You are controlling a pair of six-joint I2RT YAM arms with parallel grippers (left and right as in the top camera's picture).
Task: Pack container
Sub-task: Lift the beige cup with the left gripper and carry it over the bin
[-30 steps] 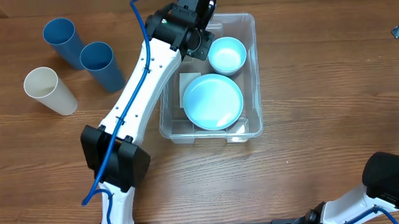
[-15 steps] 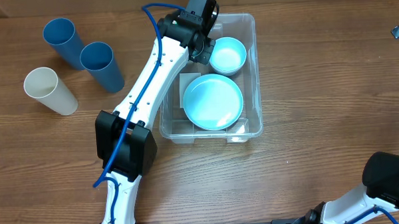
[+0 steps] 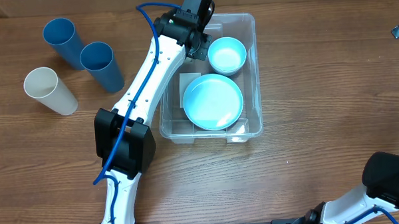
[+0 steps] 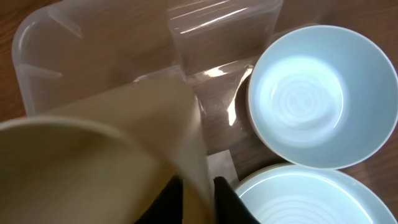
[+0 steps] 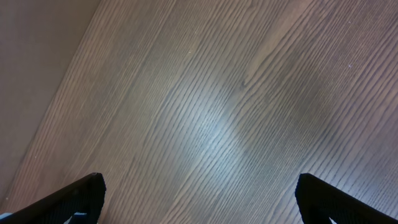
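Since half a second ago the left arm (image 3: pixel 152 80) has drawn its wrist a touch toward the upper left of the overhead frame, while its elbow and base sit where they were; nothing else on the table (image 3: pixel 318 88) has shifted. The container (image 3: pixel 258 83) stands just right of centre in the upper half of the overhead view, its long side running up and down the frame. Inside it a light blue bowl (image 3: pixel 227 55) fills the upper right part, and a light blue plate (image 3: pixel 213 101) lies flat just below it, nearly touching it. A corner of the white label (image 3: pixel 186 84) on the container's floor shows left of the plate. The arm's wrist hangs over the container's upper left corner. Seen from the left wrist, the left gripper (image 4: pixel 198 200) is opening to let go of the wall of a beige cup (image 4: pixel 93 162), one dark finger on either side of it, and the cup fills the lower left of that view above the container's empty corner. Whether the cup touches the floor I cannot tell. At the upper left of the overhead frame, well apart from the container, two blue cups (image 3: pixel 62 38) (image 3: pixel 101 63) and a white cup (image 3: pixel 49 90) stand on the wood. The right gripper (image 5: pixel 199 186) is spread wide over bare wood.
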